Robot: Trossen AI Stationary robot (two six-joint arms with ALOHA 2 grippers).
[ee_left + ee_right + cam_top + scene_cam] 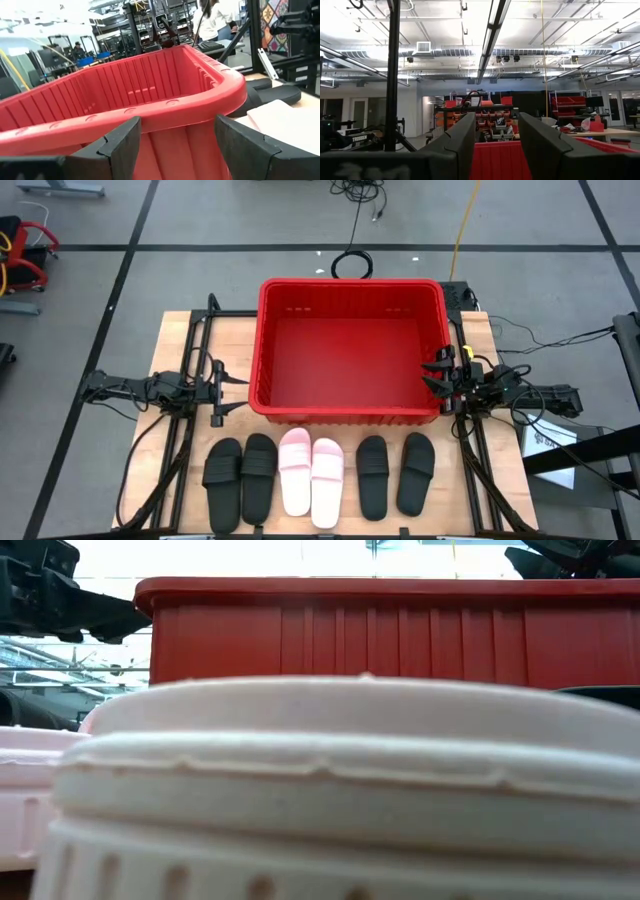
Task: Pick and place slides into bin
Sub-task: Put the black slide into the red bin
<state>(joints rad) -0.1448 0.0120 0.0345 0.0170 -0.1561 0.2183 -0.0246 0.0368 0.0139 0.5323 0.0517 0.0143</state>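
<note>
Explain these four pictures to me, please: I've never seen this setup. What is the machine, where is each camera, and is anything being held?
It is a two-armed robot at a wooden table. The overhead picture shows everything: a red bin, empty, and six slides in a row in front of it, four black and two pink. The left gripper waits open beside the bin's left wall; the right gripper sits open at its right rim. Neither holds anything. The table-level camera is mostly blocked by a pink slide. The other two cameras ride on the wrists, looking out past each arm's own fingers.
</note>
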